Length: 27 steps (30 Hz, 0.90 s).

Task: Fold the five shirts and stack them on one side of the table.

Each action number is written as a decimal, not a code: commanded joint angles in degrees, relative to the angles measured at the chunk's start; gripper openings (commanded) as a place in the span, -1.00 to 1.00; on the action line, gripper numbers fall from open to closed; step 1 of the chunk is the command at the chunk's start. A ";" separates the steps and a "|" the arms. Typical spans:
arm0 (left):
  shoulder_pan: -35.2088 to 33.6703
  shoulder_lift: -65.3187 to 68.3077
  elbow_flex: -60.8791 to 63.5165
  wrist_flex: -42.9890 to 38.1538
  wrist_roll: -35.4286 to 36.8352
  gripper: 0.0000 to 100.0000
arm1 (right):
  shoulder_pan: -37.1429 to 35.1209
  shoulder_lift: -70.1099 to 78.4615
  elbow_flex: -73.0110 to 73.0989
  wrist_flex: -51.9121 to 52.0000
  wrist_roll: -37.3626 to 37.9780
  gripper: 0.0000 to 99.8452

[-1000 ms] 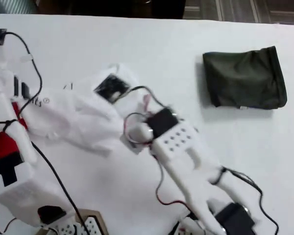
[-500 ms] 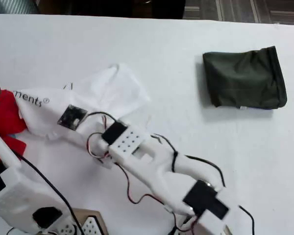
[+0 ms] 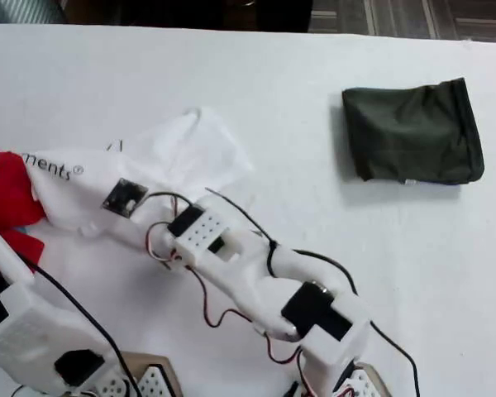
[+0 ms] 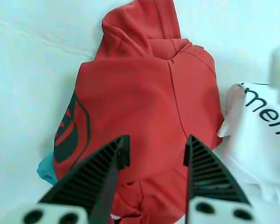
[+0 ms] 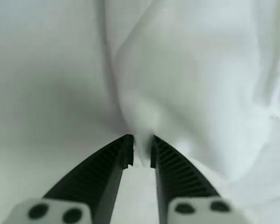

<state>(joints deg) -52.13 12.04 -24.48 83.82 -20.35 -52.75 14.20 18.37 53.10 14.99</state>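
A crumpled white shirt (image 3: 161,157) with dark print lies at the table's left. My right arm (image 3: 231,265) stretches across the table to the shirt's near-left edge. There my right gripper (image 5: 141,145) is shut on a raised fold of the white shirt (image 5: 186,84). A red shirt (image 3: 4,198) lies bunched at the far left edge, touching the white one. My left gripper (image 4: 154,151) hangs open above the red shirt (image 4: 140,98), with nothing between its fingers. A folded dark green shirt (image 3: 412,132) rests at the right side.
A bit of teal cloth (image 4: 44,170) pokes out from under the red shirt. My left arm (image 3: 25,327) stands at the near-left corner, its cable trailing over the table. Bare white table (image 3: 314,91) spans the middle and back.
My right arm has swung left across the white shirt to its near-left edge. The left arm has drawn back toward the near-left corner, uncovering the red shirt. The white shirt lies flatter.
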 commanded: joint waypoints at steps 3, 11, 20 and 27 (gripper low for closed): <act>-0.44 -0.62 -2.07 1.14 -0.09 -0.59 | 0.66 -0.84 -2.29 -0.22 0.00 -0.96; -0.44 -0.53 -2.07 2.20 -0.26 -0.59 | 6.55 -6.99 -2.64 3.03 -0.09 -0.96; -0.18 -0.44 -2.07 1.85 -0.18 -0.59 | 3.82 -7.16 -2.73 3.82 -0.53 -0.59; -0.44 -0.44 -2.07 2.11 -0.26 -0.59 | 2.07 -5.67 -2.81 0.04 -0.53 -0.50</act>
<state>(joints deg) -52.13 12.04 -24.48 85.76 -20.35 -50.37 10.24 18.02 54.95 14.99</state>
